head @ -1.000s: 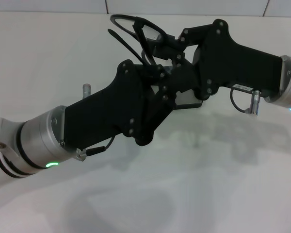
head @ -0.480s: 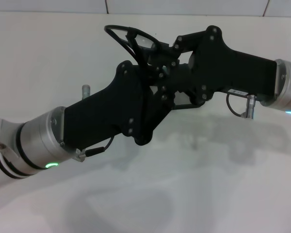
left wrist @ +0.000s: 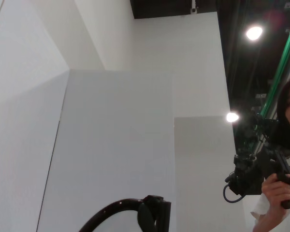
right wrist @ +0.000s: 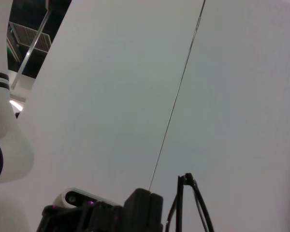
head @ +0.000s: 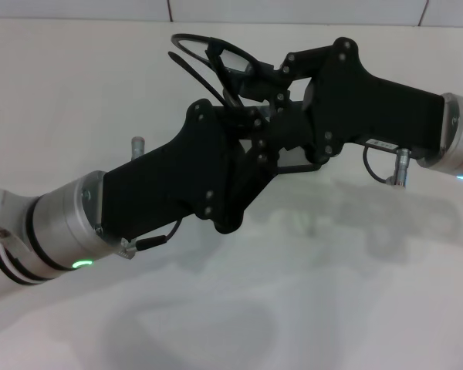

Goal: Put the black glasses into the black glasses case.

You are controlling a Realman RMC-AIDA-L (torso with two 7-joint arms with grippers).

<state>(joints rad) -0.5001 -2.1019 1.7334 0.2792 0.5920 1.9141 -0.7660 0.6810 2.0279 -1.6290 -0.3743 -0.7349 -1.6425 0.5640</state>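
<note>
High above the white table, the black glasses [head: 204, 48] hang in the head view, lenses tilted and one slender temple sloping down toward the middle. My right gripper [head: 251, 75] reaches in from the right and is shut on their frame. My left gripper [head: 251, 123] comes up from the lower left and meets it just under the glasses. A lens rim [left wrist: 108, 216] shows in the left wrist view and the temples [right wrist: 188, 205] show in the right wrist view. Of the black glasses case only a grey-lined corner [head: 295, 159] peeks out beneath both grippers.
The white table [head: 309, 293] carries the arms' shadows below. A tiled wall [head: 293, 11] runs along the far edge. In the left wrist view a person [left wrist: 280, 159] stands off to one side holding a device.
My right gripper has carried the glasses slightly down, closer over the left gripper, so less of the case's grey lining shows. The left arm has stayed still.
</note>
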